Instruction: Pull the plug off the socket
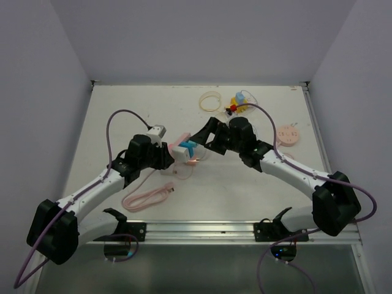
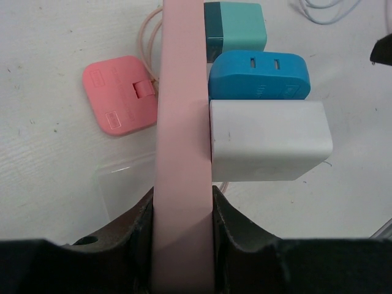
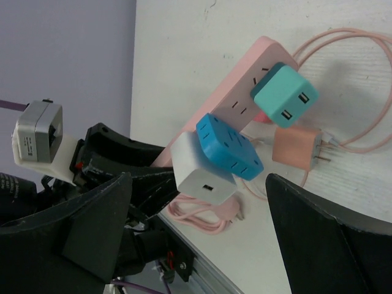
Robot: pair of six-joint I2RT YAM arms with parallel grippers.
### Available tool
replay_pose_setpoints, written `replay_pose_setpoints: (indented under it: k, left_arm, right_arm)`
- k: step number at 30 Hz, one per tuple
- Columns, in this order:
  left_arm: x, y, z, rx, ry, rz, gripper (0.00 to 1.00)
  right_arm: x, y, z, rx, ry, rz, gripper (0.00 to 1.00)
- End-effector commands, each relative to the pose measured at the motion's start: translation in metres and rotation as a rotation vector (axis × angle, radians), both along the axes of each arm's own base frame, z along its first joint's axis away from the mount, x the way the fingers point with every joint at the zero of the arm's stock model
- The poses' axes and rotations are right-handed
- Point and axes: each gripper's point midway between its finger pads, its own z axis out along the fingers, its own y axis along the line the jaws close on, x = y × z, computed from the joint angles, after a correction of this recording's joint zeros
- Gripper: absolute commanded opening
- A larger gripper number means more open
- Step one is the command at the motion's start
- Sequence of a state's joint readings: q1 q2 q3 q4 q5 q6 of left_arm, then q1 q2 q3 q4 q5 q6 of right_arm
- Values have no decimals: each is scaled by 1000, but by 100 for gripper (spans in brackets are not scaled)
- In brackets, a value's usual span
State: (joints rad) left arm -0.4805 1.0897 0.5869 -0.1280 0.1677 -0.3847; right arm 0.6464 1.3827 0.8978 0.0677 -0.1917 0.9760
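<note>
Lavender walls (image 1: 37, 73) close in the white table (image 1: 122, 110) on the left, far and right sides, and a metal rail (image 1: 196, 229) runs along its near edge between the arm bases. At the table's middle the left gripper (image 2: 182, 208) is clamped on the near end of the pink power strip (image 2: 182, 122), one finger pressed against each long side. Three plugs sit in the strip's face in a row: the white plug (image 2: 266, 141) nearest the fingers, the blue plug (image 2: 260, 76) touching it, and the teal plug (image 2: 236, 27) at the far end. Just right of them the right gripper (image 1: 205, 139) has its fingers spread wide and holds nothing. Bare tabletop lies left of the strip and beyond it. A peach plug (image 3: 294, 148) lies loose under the strip beside a flat coral square (image 2: 119, 95), and the pink cable (image 1: 147, 197) coils toward the near left. A yellow loop (image 1: 211, 100), a yellow power adapter with plugs in it and a pink disc (image 1: 288, 135) lie at the far right, well apart from both grippers.
</note>
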Motion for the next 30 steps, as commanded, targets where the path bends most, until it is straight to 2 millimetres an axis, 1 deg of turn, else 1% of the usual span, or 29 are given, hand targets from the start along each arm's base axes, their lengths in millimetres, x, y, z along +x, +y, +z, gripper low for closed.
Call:
replay_pose_setpoints:
  k: [1, 3, 4, 6, 10, 11, 16, 18, 22, 30]
  left_arm:
    - [33, -25, 48, -142, -148, 10, 0]
    - [36, -29, 49, -151, -141, 6, 0]
    - [37, -30, 46, -148, -128, 9, 0]
    - [41, -33, 45, -143, -124, 8, 0]
    - [44, -38, 44, -129, -118, 9, 0]
    - [43, -41, 44, -128, -118, 6, 0]
    - [43, -44, 43, -108, -125, 14, 0]
    - [42, -47, 43, -104, -127, 12, 0]
    - [40, -51, 44, -105, -133, 16, 0]
    - [41, -61, 52, -150, -151, 66, 0]
  right_arm:
    - [-7, -5, -9, 8, 50, -67, 95]
    - [-8, -5, -15, 24, 84, -97, 96]
    - [-10, -3, -17, 41, 105, -107, 96]
    - [-12, 1, -24, 51, 131, -114, 96]
    - [-12, 8, -35, 77, 178, -140, 96]
    - [-11, 9, -41, 83, 201, -153, 96]
    - [-8, 16, -53, 135, 272, -198, 95]
    - [-5, 18, -55, 150, 277, -213, 95]
    - [1, 25, -51, 198, 296, -227, 94]
    - [-2, 38, -52, 252, 347, -226, 89]
